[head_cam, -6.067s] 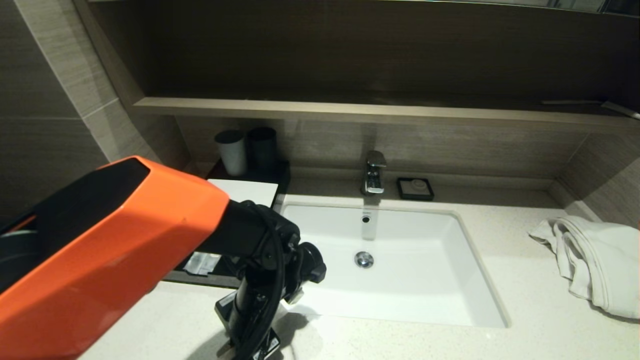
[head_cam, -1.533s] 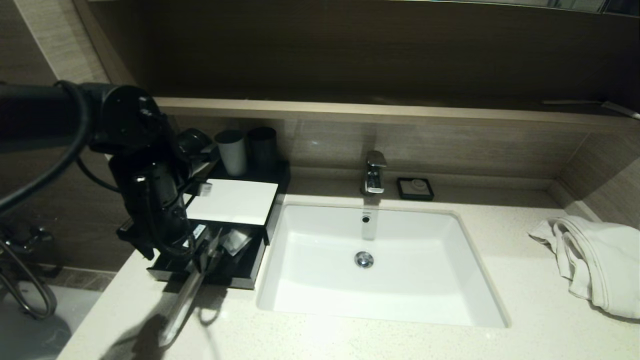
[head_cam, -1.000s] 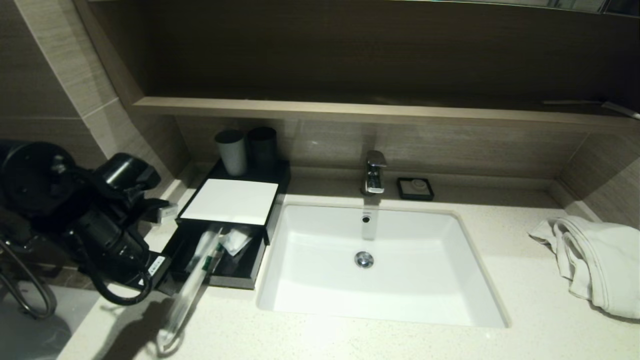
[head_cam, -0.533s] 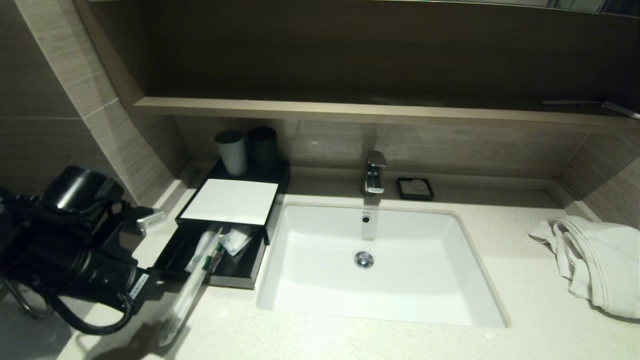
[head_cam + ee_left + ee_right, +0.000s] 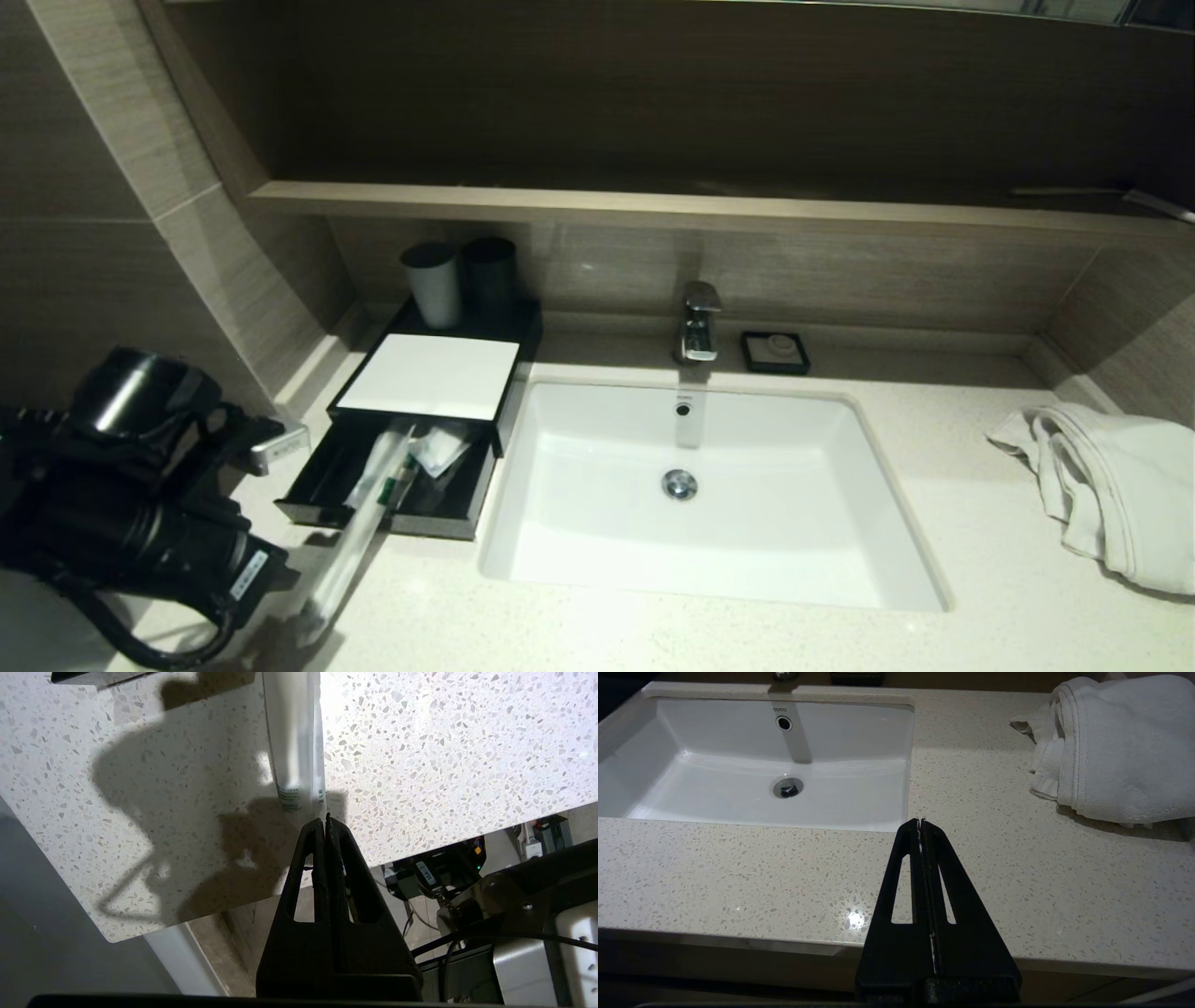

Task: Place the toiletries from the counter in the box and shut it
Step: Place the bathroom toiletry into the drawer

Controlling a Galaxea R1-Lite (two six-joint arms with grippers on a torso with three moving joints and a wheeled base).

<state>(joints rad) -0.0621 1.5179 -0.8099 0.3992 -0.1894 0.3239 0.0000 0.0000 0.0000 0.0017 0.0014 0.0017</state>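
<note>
Off-white speckled stone bench (image 5: 709,635) with an inset white rectangular basin (image 5: 709,504). At its left, one low black box (image 5: 439,378) with a white top panel, its shallow front drawer (image 5: 322,476) pulled open. One long translucent plastic sachet (image 5: 359,523) slants from the drawer onto the bench; one small clear packet (image 5: 439,448) lies inside, partly hidden. Left claw (image 5: 325,820) pressed together just short of the sachet's end, holding nothing. Right claw (image 5: 920,822) also together, over bare bench
</note>
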